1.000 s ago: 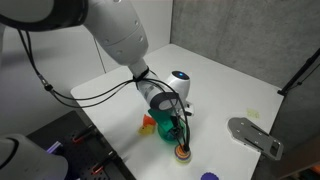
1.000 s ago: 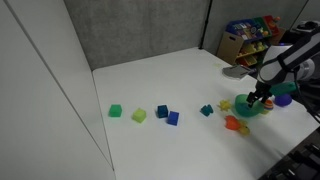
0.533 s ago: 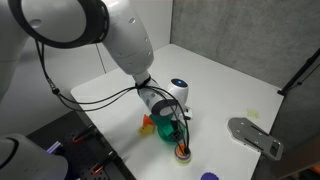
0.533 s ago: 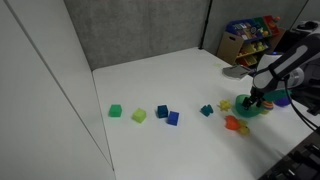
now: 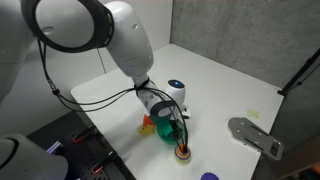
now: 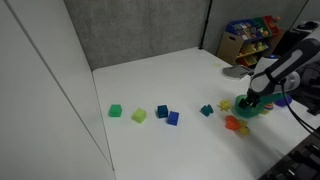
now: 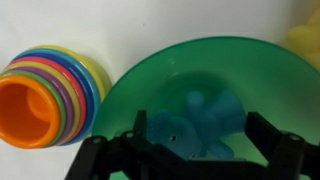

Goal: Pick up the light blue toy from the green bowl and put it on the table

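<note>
One light blue toy (image 7: 203,122) lay at the bottom of the green bowl (image 7: 230,60), on the white surface (image 6: 160,80), just beside stacked rainbow cups (image 7: 45,95). Jaws were spread apart inside the bowl, straddling the toy.

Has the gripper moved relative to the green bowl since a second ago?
Yes. In an exterior view the gripper has sunk lower and slightly leftward into the green bowl, which stayed put.
</note>
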Robot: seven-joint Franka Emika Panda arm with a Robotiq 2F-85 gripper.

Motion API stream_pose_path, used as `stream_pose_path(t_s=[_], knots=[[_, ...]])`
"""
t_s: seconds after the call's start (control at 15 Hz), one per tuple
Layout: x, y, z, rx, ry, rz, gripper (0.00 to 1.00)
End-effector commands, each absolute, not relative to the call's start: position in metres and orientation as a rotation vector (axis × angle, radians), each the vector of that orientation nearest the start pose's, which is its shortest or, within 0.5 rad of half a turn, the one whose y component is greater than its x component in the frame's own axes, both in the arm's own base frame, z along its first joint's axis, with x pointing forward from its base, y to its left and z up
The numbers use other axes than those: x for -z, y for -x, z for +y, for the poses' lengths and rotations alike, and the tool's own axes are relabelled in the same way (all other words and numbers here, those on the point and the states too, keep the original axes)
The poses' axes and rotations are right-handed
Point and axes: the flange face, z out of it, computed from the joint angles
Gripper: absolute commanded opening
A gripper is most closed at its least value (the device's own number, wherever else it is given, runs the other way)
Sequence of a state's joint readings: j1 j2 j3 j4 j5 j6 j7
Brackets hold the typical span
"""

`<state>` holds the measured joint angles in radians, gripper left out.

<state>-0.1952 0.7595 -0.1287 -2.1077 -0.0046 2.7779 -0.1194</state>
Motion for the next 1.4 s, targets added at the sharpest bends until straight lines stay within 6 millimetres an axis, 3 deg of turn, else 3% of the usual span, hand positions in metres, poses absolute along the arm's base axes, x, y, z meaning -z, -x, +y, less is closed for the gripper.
stream_pose_path(t_s=[0.0, 0.07, 0.13, 0.4, 0.47, 0.53, 0.87, 1.0, 1.33], knots=[[-0.040, -0.513, -0.177, -0.151, 3.203, 0.286, 0.97], [-0.039, -0.512, -0.178, -0.155, 3.203, 0.289, 0.81], [-0.039, -0.512, -0.178, -0.161, 3.203, 0.293, 0.73], [-0.038, -0.511, -0.178, -0.172, 3.208, 0.297, 0.45], [-0.038, -0.510, -0.179, -0.176, 3.209, 0.300, 0.45], [-0.038, -0.510, -0.180, -0.181, 3.209, 0.303, 0.37], [-0.058, -0.517, -0.175, -0.170, 3.199, 0.296, 0.03], [-0.067, -0.521, -0.170, -0.161, 3.200, 0.289, 0.06], [-0.094, -0.531, -0.162, -0.116, 3.204, 0.273, 0.05]])
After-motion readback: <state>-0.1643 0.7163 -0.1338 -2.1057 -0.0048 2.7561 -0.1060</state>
